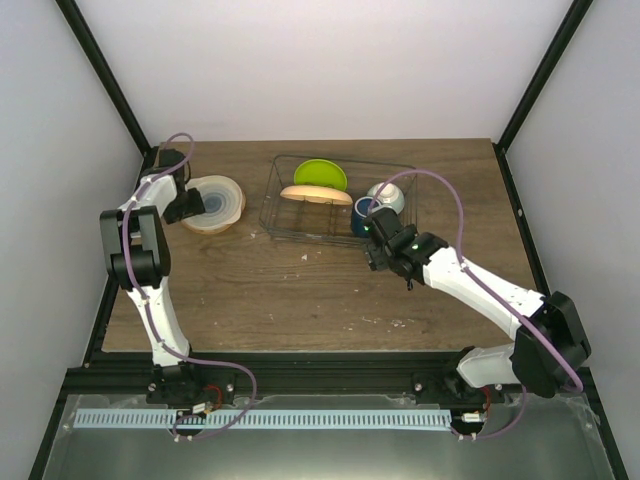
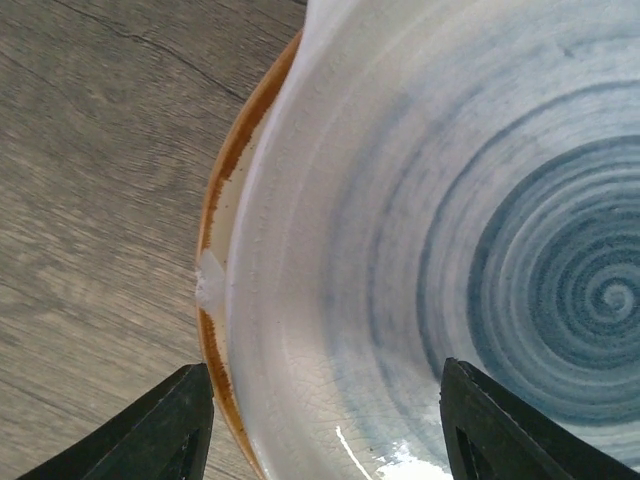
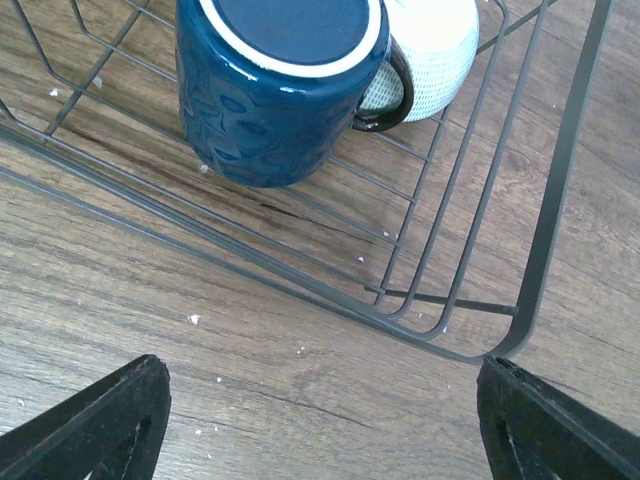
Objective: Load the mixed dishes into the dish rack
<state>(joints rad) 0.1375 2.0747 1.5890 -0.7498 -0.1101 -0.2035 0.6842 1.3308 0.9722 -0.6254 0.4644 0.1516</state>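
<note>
Two tools, both spread: left tool [image 2: 325, 420] astride cream plate [image 2: 400, 200] rim, left of rack [image 3: 553, 200]; right tool [image 3: 320, 420] just outside rack's near corner. Mug [image 3: 270, 100], bowl [image 3: 435, 60] inside rack.

A spiral of blue-grey rings is painted on the glazed cream plate [image 2: 420, 230], whose rim is edged in rusty orange-brown. The mug [image 3: 270, 90] is glazed dark blue, with a faint raised pattern on its wall and a white ring around its upper face. The pale mint bowl [image 3: 440, 45] is finely dotted. A lime-green plate [image 1: 320, 174] and a peach-orange plate [image 1: 315, 194] are seen within the dark-wired dish rack [image 3: 560, 200]. The table [image 1: 300, 290] is grained brown.
</note>
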